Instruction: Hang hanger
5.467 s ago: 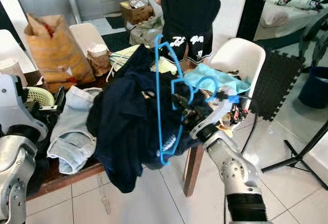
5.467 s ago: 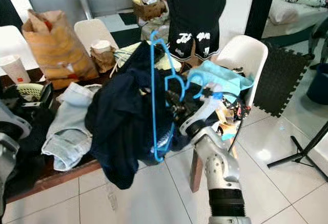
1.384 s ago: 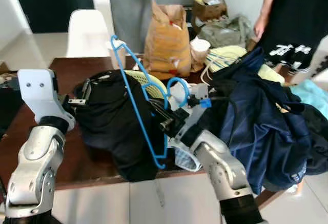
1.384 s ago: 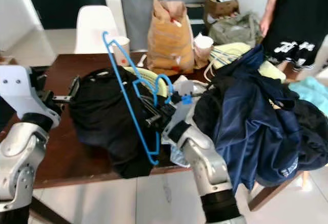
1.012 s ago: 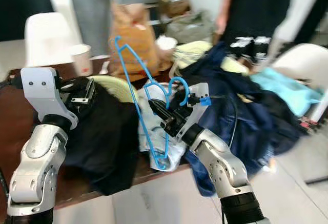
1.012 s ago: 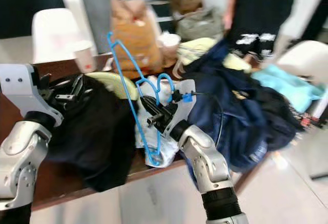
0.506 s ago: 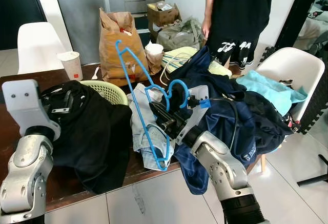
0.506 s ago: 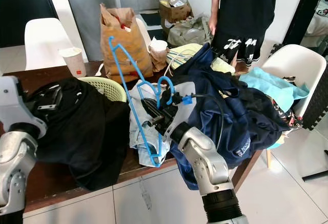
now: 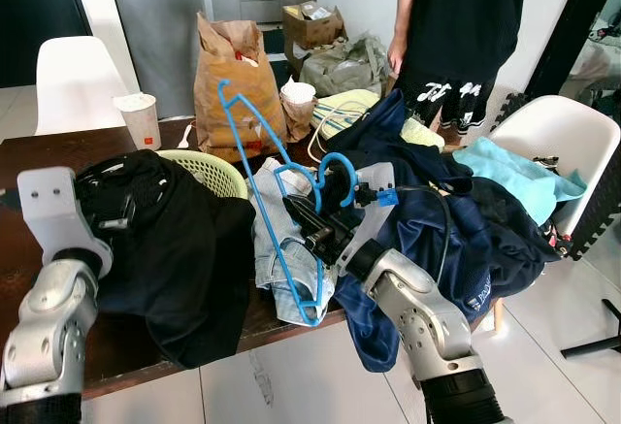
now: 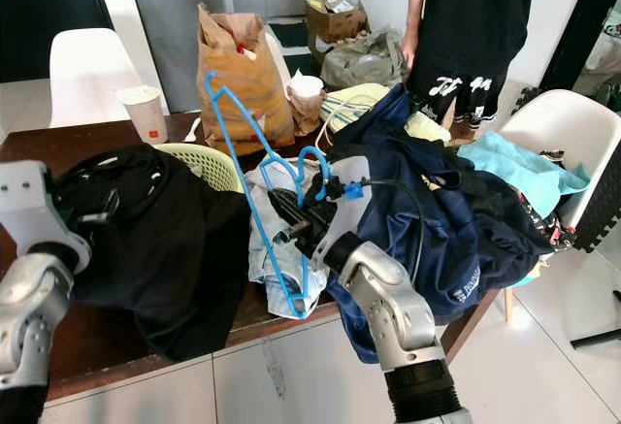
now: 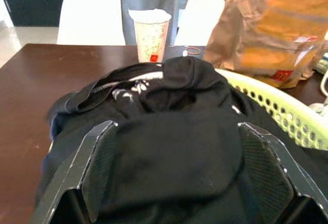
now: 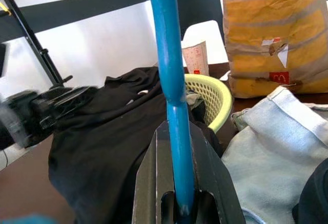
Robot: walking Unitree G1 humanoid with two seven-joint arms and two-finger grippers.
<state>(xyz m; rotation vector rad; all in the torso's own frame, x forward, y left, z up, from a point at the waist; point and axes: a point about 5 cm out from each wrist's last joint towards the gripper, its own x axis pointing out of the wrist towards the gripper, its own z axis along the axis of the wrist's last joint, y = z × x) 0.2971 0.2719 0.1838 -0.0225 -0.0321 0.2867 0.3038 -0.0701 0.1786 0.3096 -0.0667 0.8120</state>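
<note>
A blue plastic hanger stands tilted above the table with its hook curling toward the navy jacket. My right gripper is shut on the hanger near its hook, and in the right wrist view the blue bar runs straight up out of the closed fingers. My left gripper is open, its two fingers spread wide over a black garment that lies on the left of the table.
The dark wooden table carries a yellow-green basket, a brown paper bag, a paper cup, pale jeans and a navy jacket. A person in black stands behind. White chairs flank the table.
The camera swung left and back to the table, so the whole scene shifted. The hanger has stayed in my right gripper at much the same tilt. The left gripper remains open over the black garment.
</note>
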